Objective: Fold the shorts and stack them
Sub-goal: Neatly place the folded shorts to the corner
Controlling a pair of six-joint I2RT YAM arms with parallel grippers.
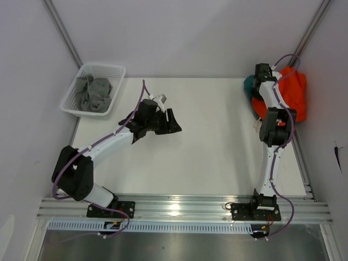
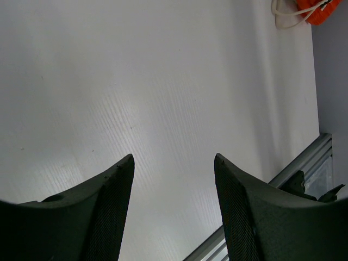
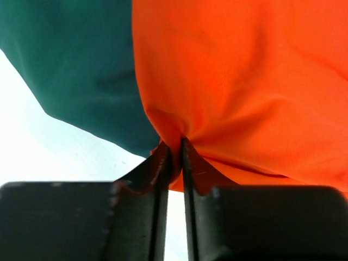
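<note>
The right hand [image 3: 175,155] pinches a fold of the orange shorts [image 3: 244,76], beside the teal shorts [image 3: 81,60]. The left hand [image 2: 173,163] hangs spread open over the counter [image 2: 136,81].

A white plastic lattice basket [image 1: 104,66] is seen at the upper left of the top view, at the corner of a white table [image 1: 212,152]. Crumpled grey cloth [image 1: 93,93] is held inside it.

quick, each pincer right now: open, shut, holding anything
left pincer: open, holding nothing, over the white table
right pincer: closed on a fold of the bright orange cloth shorts
</note>
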